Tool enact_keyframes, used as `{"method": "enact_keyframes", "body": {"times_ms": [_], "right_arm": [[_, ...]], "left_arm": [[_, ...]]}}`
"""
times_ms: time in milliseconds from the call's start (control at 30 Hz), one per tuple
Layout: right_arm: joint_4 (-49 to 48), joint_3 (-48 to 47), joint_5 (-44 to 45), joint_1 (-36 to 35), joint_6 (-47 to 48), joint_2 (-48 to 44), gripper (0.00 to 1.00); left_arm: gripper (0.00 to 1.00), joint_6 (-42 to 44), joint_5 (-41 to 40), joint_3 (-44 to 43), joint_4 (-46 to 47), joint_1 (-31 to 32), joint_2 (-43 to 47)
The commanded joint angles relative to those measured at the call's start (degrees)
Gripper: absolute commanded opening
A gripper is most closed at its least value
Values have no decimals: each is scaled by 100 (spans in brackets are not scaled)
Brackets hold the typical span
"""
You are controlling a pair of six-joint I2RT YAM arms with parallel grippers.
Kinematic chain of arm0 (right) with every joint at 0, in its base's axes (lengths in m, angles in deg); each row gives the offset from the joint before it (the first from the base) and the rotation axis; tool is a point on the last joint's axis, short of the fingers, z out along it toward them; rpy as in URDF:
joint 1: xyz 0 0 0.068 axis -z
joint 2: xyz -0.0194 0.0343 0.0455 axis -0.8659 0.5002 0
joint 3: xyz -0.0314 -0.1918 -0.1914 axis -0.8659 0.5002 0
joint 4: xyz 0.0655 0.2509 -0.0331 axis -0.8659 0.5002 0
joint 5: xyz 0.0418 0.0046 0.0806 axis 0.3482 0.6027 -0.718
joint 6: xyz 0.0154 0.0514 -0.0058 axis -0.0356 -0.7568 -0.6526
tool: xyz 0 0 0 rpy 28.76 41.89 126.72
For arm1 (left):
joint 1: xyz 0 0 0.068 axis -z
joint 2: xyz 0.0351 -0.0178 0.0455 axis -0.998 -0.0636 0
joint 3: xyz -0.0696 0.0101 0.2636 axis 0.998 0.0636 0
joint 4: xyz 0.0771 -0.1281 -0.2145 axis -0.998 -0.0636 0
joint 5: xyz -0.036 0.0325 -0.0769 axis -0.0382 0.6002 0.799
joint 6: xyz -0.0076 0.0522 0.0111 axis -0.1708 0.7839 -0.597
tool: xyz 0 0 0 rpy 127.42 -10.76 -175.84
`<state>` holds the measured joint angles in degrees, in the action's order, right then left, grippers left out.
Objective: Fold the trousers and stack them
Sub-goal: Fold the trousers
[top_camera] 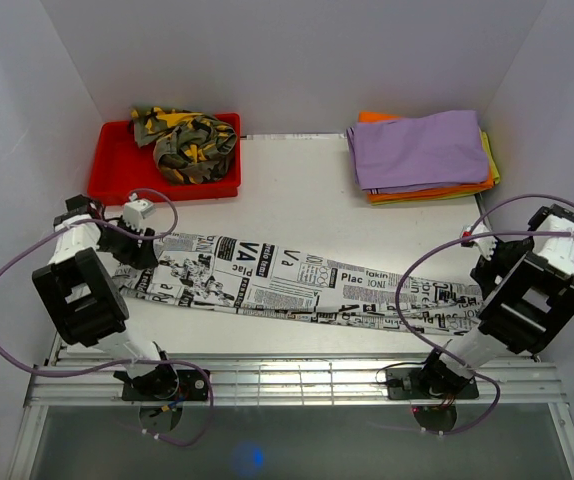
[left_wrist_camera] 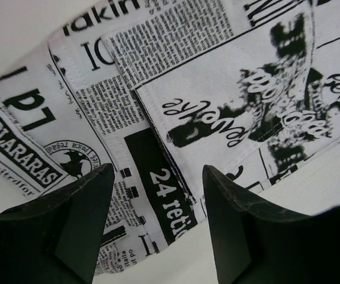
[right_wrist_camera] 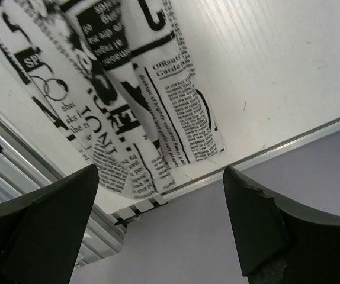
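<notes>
My left pincer (left_wrist_camera: pixel 158 171) gapes, released, over the trousers (left_wrist_camera: pixel 217 89); just ahead I read "BLARARAS" and "24". My right pincer (right_wrist_camera: pixel 161 171) gapes too.

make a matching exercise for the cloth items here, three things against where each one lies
1 white newspaper-print cloth trousers
2 green-yellow-black camouflage trousers
3 purple folded cloth

A on top of the orange and yellow cloth stack
B spread flat along the white table
C bunched in the red plastic tray

Pairs: 1-B, 2-C, 3-A
</notes>
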<state>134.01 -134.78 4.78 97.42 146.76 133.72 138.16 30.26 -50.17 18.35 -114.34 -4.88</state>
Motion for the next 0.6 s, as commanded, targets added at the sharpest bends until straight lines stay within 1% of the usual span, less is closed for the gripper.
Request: {"method": "enact_keyframes", "body": {"times_ms": [0, 100, 200, 233, 300, 333, 400, 433, 500, 533, 567], "right_arm": [[251, -489, 668, -69, -253, 617, 91], [5, -244, 1019, -130, -193, 724, 91], [-180, 46, 1362, -174, -43, 750, 83], [-206, 82, 1416, -183, -34, 777, 75], [-172, 82, 1513, -210, -34, 864, 65], [-128, 47, 1531, -218, -25, 891, 50], [48, -93, 1522, -219, -34, 1005, 35], [135, -285, 1522, -219, -60, 1040, 22], [443, -506, 1513, -219, -69, 1145, 12], [531, -707, 1513, -227, -69, 1163, 8], [645, -796, 1496, -236, -52, 1172, 8]], "left_arm": [[72, -334, -800, -73, -51, 83, -335], [70, -430, -1256, 24, 63, 83, -555], [69, -509, -1433, 50, 81, 83, -695], [69, -544, -1460, 50, 81, 83, -730], [68, -641, -1521, 33, 81, 83, -845], [68, -676, -1548, 24, 81, 74, -871], [66, -755, -1609, 33, 90, 74, -1002], [65, -782, -1688, 33, 90, 74, -1038], [64, -861, -1759, 76, 142, 65, -1152], [63, -905, -1794, 85, 169, 39, -1187], [63, -957, -1812, 94, 212, 30, -1214]]}}
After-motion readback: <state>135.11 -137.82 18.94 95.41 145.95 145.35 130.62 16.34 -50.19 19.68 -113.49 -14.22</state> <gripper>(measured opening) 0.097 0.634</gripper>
